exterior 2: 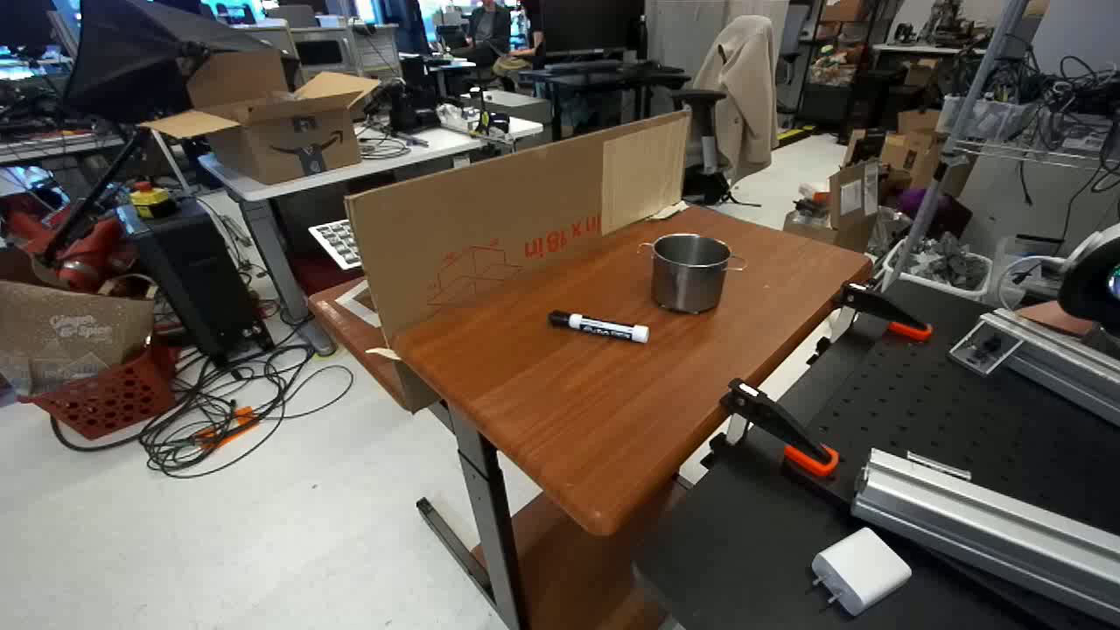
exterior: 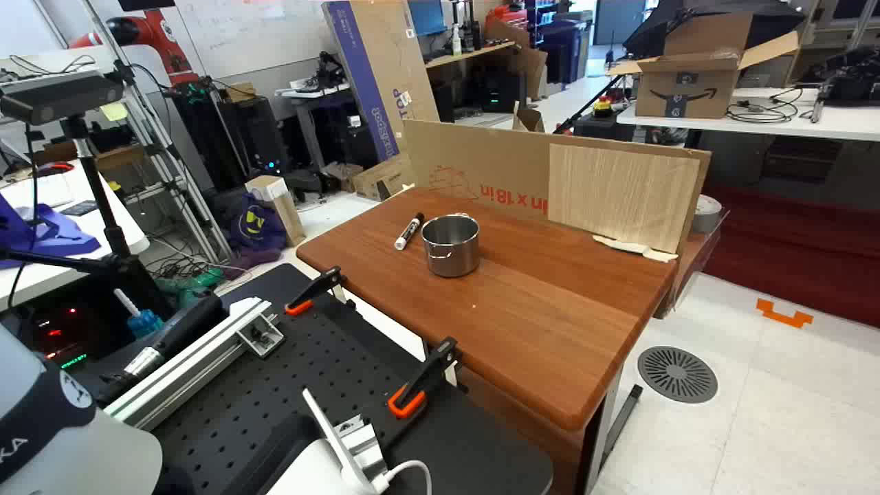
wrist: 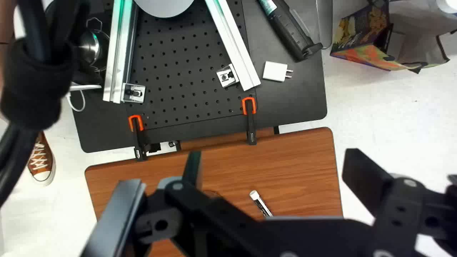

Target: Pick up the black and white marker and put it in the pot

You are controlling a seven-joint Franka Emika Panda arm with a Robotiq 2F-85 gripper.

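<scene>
The claw is spread apart; below its gap the marker lies, long axis oblique to the edges of the worktop, white end toward the clamps.

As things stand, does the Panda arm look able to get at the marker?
Probably yes: the jaws stand open, and the marker lies uncovered on the wooden table, apart from the pot, though that stands near enough to warrant care.
</scene>
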